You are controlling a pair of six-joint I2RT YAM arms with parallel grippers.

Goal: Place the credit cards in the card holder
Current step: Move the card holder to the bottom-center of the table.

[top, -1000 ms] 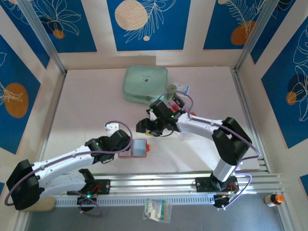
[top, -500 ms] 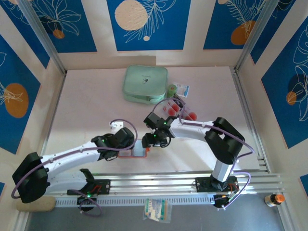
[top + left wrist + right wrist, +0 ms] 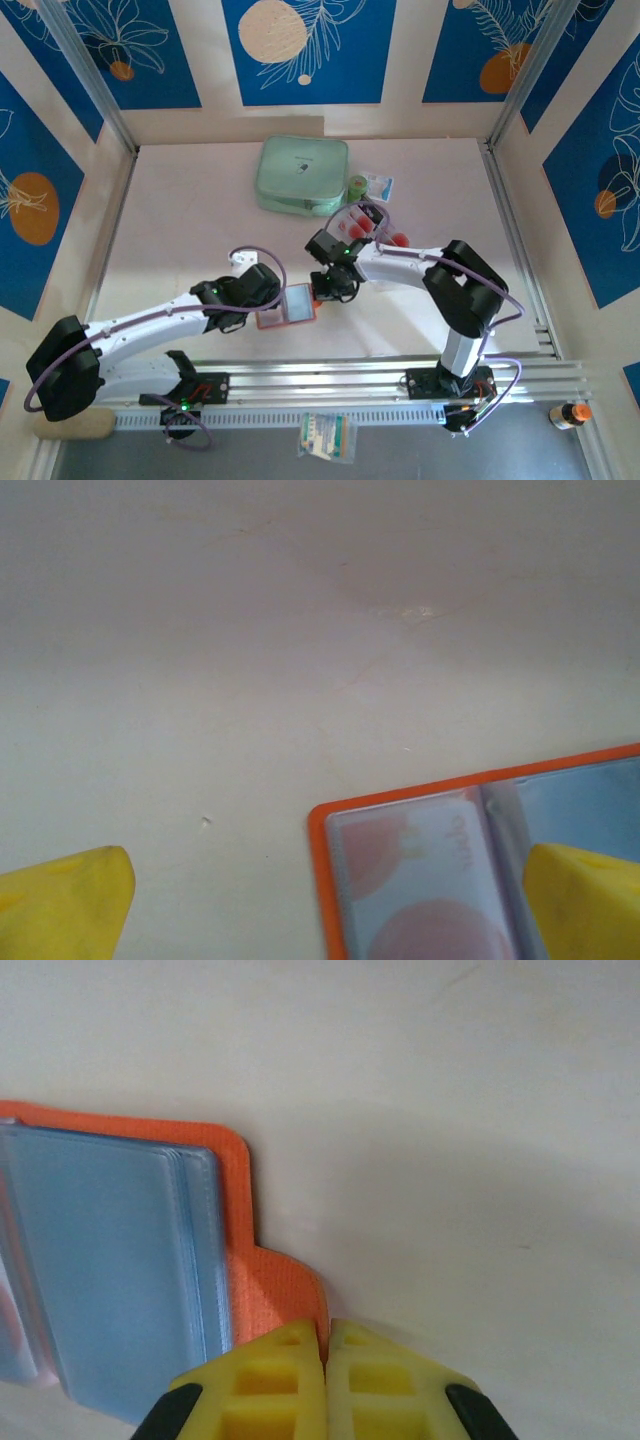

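Note right gripper (image 3: 327, 1332) pressed together at snap tab of open card holder (image 3: 287, 305), near centre; grip unconfirmed. Note left gripper (image 3: 330, 880) spread wide over its left end. Likely pulling holder right. Next, fetch credit cards (image 3: 365, 226), farther right; align with pocket.

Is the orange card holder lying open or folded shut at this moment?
Open. The card holder lies with its clear inner pockets facing up, and its snap tab sticks out unfastened at the side.
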